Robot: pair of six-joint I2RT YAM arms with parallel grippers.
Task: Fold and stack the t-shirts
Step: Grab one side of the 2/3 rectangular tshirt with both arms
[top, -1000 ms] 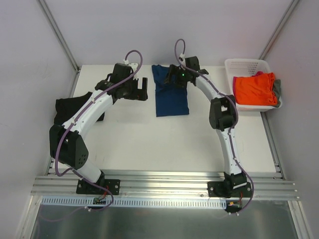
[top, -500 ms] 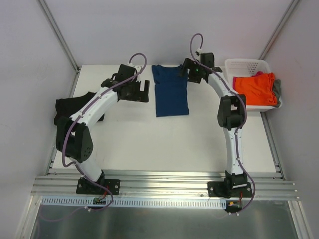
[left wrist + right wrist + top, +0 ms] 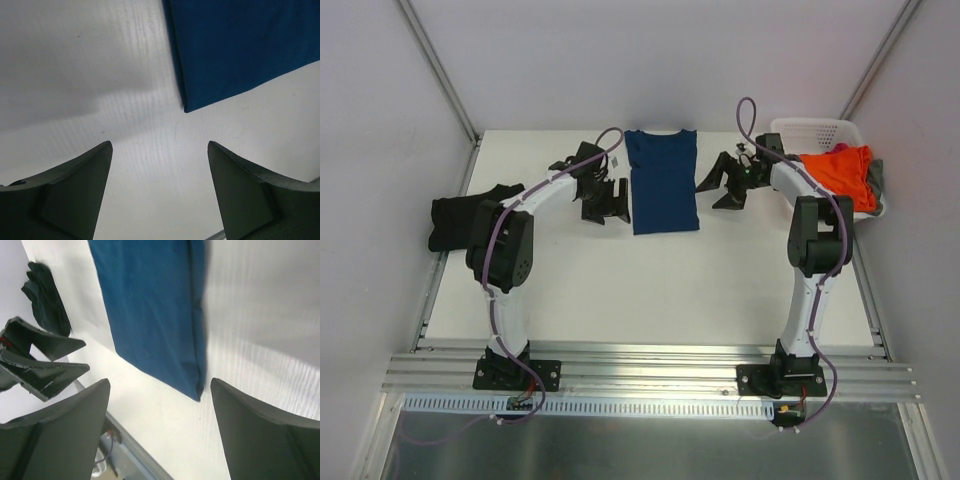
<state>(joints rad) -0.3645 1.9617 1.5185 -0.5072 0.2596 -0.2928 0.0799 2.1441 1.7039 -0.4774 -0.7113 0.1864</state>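
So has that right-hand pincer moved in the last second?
Yes. The right pincer slid off the navy shirt toward the white basket.

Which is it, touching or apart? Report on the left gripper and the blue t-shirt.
Apart. The left wrist view shows a strip of bare table between the corner of the blue t-shirt and the open left gripper.

1. White worktop (image 3: 650, 290): flat, matte, with faint scuffs in the wrist views.
2. White plastic basket (image 3: 817, 126): lattice walls, standing on the worktop at its far right corner, against the right edge.
3. Aluminium rail (image 3: 650, 366): slotted extrusion running along the worktop's near edge.
4. Metal strut (image 3: 438, 68): slants up the pale back-left wall; a matching one back-right.
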